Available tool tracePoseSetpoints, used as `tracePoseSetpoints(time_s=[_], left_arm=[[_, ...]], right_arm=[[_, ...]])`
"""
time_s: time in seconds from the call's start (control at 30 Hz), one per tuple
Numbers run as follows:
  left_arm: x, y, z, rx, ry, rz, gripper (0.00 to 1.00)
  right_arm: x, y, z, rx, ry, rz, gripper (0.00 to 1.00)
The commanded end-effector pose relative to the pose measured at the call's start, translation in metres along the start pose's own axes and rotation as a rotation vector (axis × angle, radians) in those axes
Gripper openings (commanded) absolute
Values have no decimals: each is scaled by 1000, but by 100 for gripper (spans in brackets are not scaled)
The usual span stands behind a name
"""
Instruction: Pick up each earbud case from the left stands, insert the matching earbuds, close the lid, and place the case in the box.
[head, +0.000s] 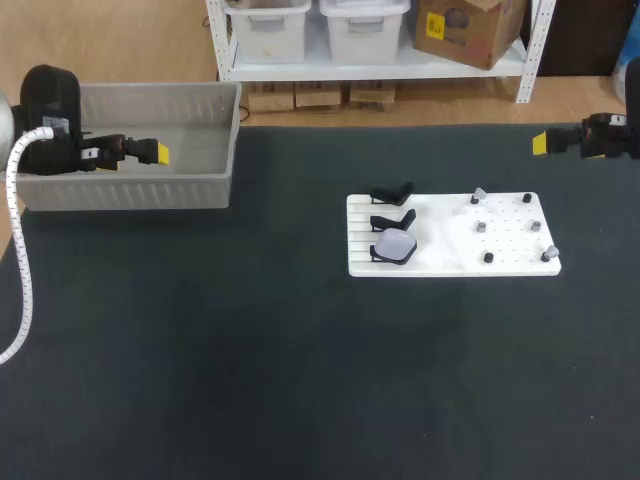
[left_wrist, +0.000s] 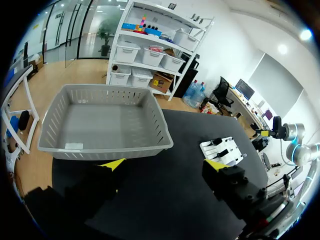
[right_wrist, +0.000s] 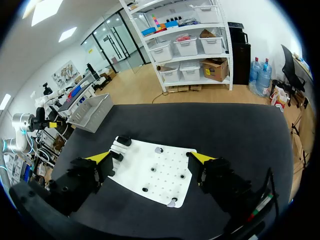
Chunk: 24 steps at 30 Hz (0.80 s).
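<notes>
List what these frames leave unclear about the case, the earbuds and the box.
- The case: too small in the head view to tell whether its lid is open. In the right wrist view it seems hidden behind a finger of the right gripper.
- The earbuds: too small in every view to match to a case.
- The box: in the head view the left gripper and its arm cover part of the floor.

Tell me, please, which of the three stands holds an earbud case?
The front stand, lowest in the head view, holds the pale case; the other two are empty.
</notes>
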<state>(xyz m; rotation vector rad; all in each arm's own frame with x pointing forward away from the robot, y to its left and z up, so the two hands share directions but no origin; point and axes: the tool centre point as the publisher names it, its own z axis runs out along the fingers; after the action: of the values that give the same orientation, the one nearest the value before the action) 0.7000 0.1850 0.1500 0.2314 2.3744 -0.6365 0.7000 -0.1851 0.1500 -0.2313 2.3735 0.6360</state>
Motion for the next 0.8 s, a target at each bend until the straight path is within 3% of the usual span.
tracePoseSetpoints(time_s=[0.03,0.67,0.8], left_arm=[[0,0,0,0,0,0,100],[0,0,0,0,0,0,100],[-8,-2,-5,27,-43,23,100]], right_arm=[[0,0,0,0,0,0,100],[0,0,0,0,0,0,100],[0,0,0,0,0,0,100]])
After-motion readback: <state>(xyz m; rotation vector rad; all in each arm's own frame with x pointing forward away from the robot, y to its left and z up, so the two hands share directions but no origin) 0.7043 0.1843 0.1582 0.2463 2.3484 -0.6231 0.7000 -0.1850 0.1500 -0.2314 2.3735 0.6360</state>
